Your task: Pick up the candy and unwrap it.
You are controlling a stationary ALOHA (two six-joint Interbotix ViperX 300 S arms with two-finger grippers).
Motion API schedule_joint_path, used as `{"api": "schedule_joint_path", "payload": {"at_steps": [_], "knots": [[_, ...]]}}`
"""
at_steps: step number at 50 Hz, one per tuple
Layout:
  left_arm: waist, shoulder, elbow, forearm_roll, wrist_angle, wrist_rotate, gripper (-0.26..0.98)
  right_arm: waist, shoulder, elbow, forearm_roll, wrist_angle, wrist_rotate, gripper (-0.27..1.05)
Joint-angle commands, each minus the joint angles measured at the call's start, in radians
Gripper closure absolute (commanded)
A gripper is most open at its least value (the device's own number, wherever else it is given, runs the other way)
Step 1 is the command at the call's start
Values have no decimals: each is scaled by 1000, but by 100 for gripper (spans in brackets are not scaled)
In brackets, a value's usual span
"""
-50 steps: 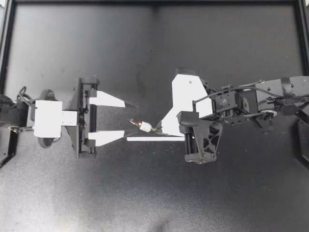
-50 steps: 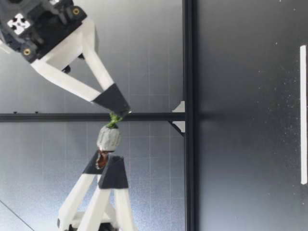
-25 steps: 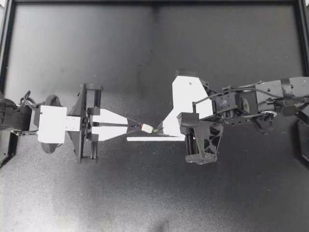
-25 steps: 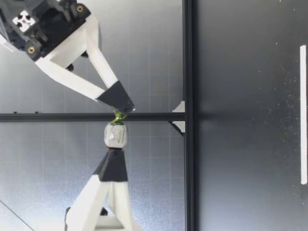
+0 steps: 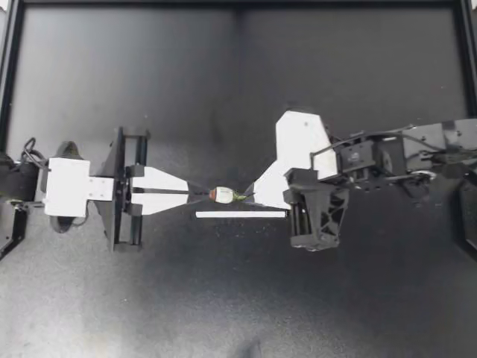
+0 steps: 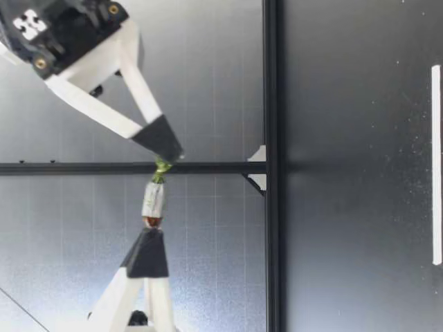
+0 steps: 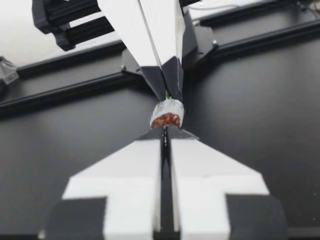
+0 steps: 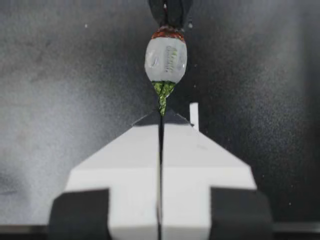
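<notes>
The candy [image 5: 223, 195], a small white-wrapped sweet with a red twist at one end and a green twist at the other, hangs in the air between both grippers. My left gripper [image 5: 203, 195] is shut on the red twist. My right gripper [image 5: 247, 197] is shut on the green twist. In the low view the candy [image 6: 154, 200] is well above the table, stretched between my right gripper [image 6: 166, 158] and my left gripper [image 6: 149, 232]. The left wrist view shows the candy [image 7: 167, 113] just ahead of the fingertips. In the right wrist view the candy [image 8: 166, 57] sits beyond the green twist.
A thin white strip [image 5: 241, 214] lies flat on the dark table [image 5: 223, 298] just under the candy and nearer the front. A black frame [image 5: 238, 4] borders the table at the back and sides.
My left gripper moved in and shut on the red twist of the candy. It has since drawn back to the left, and the candy now stretches out between both grippers.
</notes>
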Motion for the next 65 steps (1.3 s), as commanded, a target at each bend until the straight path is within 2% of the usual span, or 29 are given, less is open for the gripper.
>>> {"api": "schedule_joint_path", "payload": {"at_steps": [1, 36, 65], "knots": [[5, -26, -3, -3, -9, -8, 91, 3, -44, 21, 3, -14, 2, 100], [3, -34, -2, -20, -2, -18, 91, -26, -106, 86, -8, -67, 9, 100], [2, 31, -61, -20, 0, -34, 91, -29, -34, -6, -52, -84, -28, 100]]}}
